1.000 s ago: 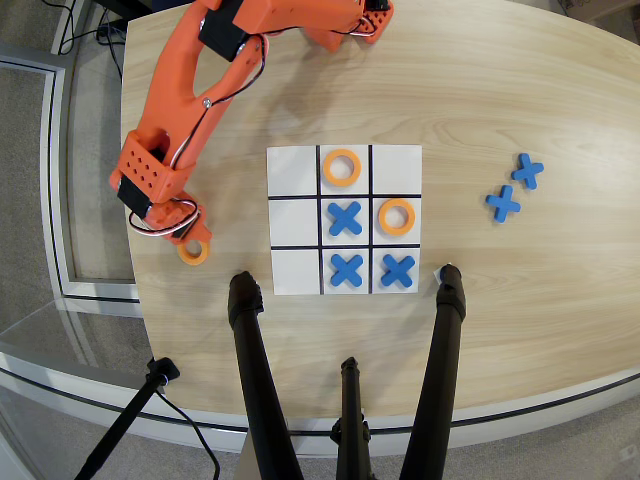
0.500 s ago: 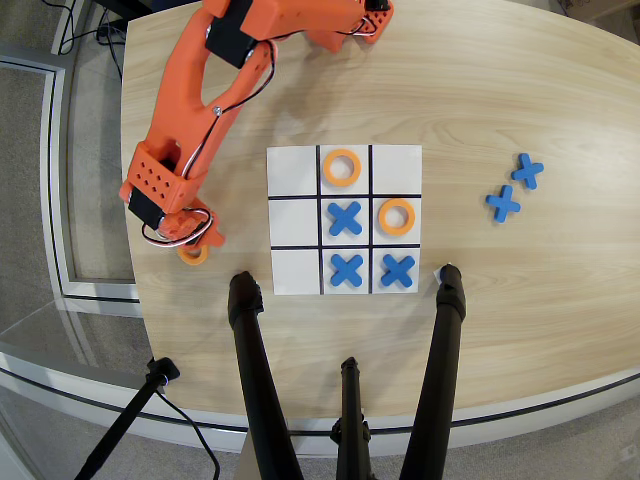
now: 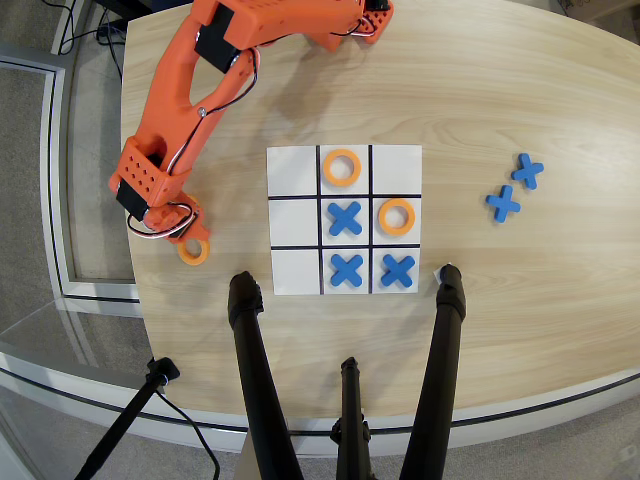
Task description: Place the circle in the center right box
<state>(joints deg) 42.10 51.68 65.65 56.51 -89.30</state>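
Orange arm's fingers are hovering over the flat orange ring on the wooden bench, opening hidden so can't tell, and the center right box is already holding another ring, risking a stack-up.

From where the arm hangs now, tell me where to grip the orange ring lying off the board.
Grip the orange ring across its band, one finger through the hole and one outside, coming straight down. It lies flat on the table, left of the board in the overhead view, with the gripper right beside it.
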